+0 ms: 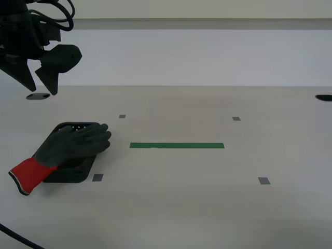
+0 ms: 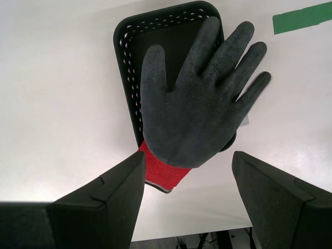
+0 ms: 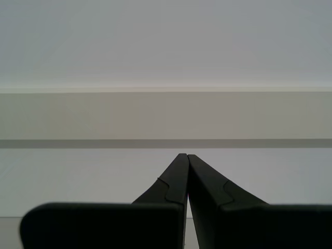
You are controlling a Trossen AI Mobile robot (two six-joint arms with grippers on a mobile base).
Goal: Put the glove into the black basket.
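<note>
Dark grey with a red, white-edged cuff, the one glove (image 2: 194,111) lies palm-flat across the single black basket (image 2: 127,62) on the bench (image 1: 207,207), cuff overhanging, under my second claw (image 2: 188,179), spread wide and empty, while my first claw (image 3: 187,155) is pressed together.

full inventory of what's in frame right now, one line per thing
glove: 1, dark grey with red cuff, lying across the black basket, cuff and fingertips hanging over its rim
black basket: 1, black, on the table at the exterior view's left
green tape strip: 1, green, table centre
grey tape squares: 4, grey, spread around the strip
table: 1, off-white
my second gripper: 1, black, open, empty, above the glove
my first gripper: 1, black, shut, empty, facing the wall
</note>
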